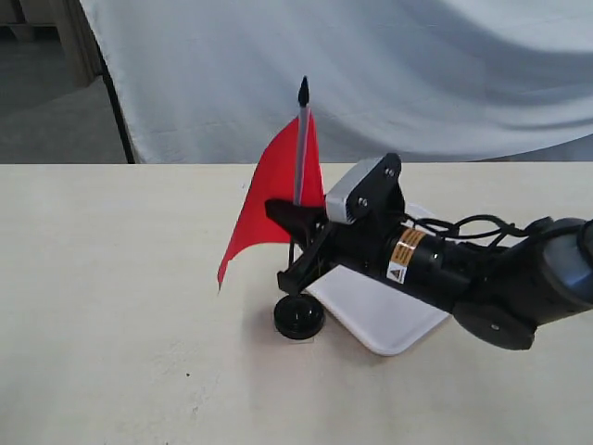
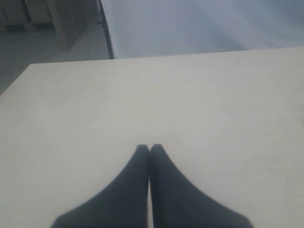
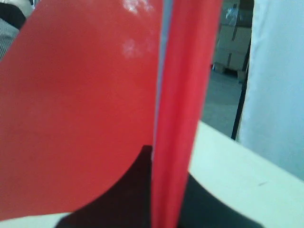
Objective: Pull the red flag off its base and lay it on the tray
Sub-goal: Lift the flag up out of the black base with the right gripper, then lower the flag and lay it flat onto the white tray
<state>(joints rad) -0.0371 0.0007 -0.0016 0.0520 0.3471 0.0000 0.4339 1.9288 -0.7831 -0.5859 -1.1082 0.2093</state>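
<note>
Pinching red flag (image 1: 276,190) low on its thin, probably stiff pole with right jaws; avoid limp, light cloth. Holding left jaws pressed together, empty.

The table (image 1: 111,278) is a pale cream slab with a matt, faintly mottled top, and it spans the exterior view from side to side. Two things lie on it. The tray (image 1: 382,323), white and shallow with rounded corners, sits flat and askew to the table's front edge; its far part is hidden. The base (image 1: 298,317), a small glossy black disc, lies flat just beside the tray's left edge; whether they touch cannot be told. Well left of the tray, a tiny dark speck (image 1: 188,375) marks the top.
</note>
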